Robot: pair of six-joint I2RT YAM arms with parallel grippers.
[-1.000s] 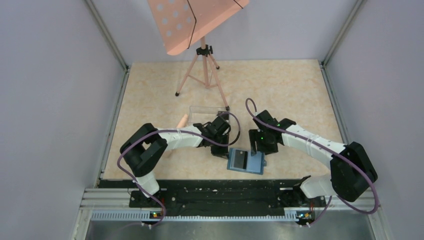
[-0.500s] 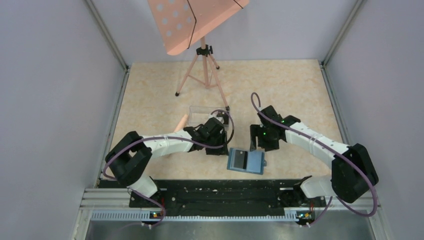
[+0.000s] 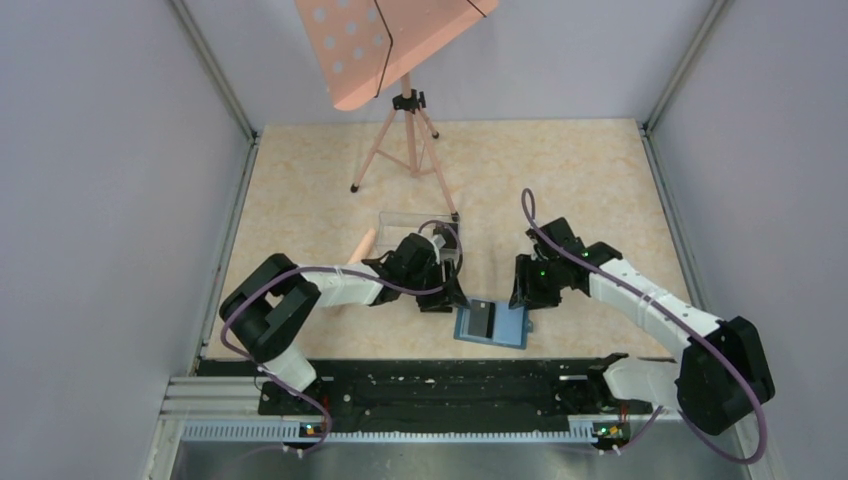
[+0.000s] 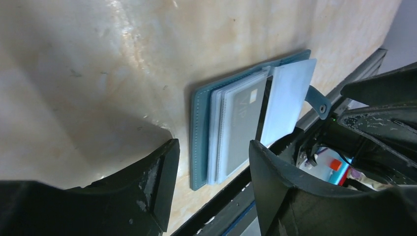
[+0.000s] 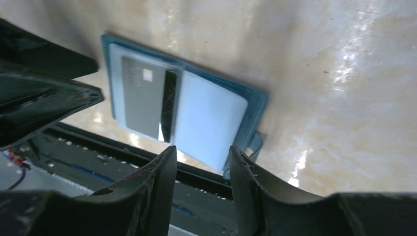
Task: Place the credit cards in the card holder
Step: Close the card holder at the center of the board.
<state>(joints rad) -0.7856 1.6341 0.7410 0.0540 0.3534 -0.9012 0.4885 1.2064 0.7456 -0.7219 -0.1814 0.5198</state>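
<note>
- The table has the card holder lying open on it, between the two claws.
- The clear box sits behind the card holder, off to the left.
- The right claw has backed off to the right of the card holder. It is spread and has nothing in it.
- The left claw is just left of the card holder. It was pressed shut a moment ago. Now it is spread and has nothing in it.
- One dark credit card sits in the left half of the card holder, under a see-through pocket.
- I think this card is done and a claw must fetch another. I cannot see more cards.
</note>
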